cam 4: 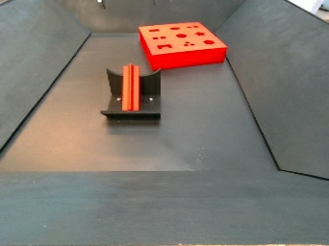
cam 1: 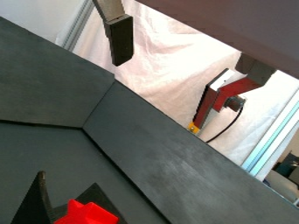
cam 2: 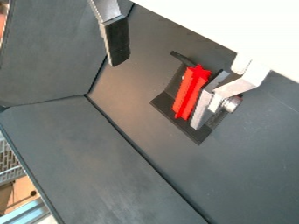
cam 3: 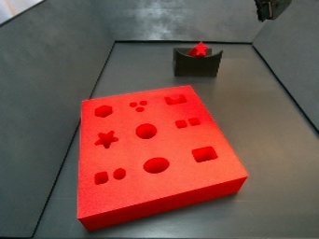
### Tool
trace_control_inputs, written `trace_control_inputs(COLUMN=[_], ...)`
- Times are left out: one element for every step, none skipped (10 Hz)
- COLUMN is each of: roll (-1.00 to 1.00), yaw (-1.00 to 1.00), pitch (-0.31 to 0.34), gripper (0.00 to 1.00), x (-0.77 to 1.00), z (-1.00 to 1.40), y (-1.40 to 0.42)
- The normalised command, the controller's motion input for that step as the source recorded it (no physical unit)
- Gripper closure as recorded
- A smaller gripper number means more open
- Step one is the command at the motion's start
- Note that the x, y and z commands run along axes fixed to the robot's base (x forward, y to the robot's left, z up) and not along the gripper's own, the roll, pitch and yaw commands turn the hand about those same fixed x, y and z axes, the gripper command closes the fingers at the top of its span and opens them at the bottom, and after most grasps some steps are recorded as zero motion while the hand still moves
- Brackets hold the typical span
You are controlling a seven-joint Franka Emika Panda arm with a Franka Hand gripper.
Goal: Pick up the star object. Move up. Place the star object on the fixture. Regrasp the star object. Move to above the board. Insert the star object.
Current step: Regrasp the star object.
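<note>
Star object lies along the fixture's notch, and we see one end of it in a side view. In front of it in that view sits the board, its cutouts holding nothing. We find the gripper raised well above the fixture, its fingers spread wide with nothing between them; only a dark corner of it shows in a side view.

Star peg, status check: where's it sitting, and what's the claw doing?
Gripper open, empty, raised above the floor. Star object resting on the fixture, not held. Board apart, star hole clear. Nothing in the way.
</note>
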Motion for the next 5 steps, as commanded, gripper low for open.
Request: trace_control_inputs(roll=[0.16, 0.11, 0.11, 0.11, 0.10], yaw=[0.22, 0.16, 0.14, 0.12, 0.11], pitch=[0.025, 0.007, -0.007, -0.039, -0.053], gripper=[0.00, 0.00, 0.00, 0.00, 0.00], x=[0.09, 0.04, 0.04, 0.06, 0.06], z=[-0.02, -1.00, -1.00, -1.00, -1.00], y=[-0.05, 0.07, 0.07, 0.06, 0.06])
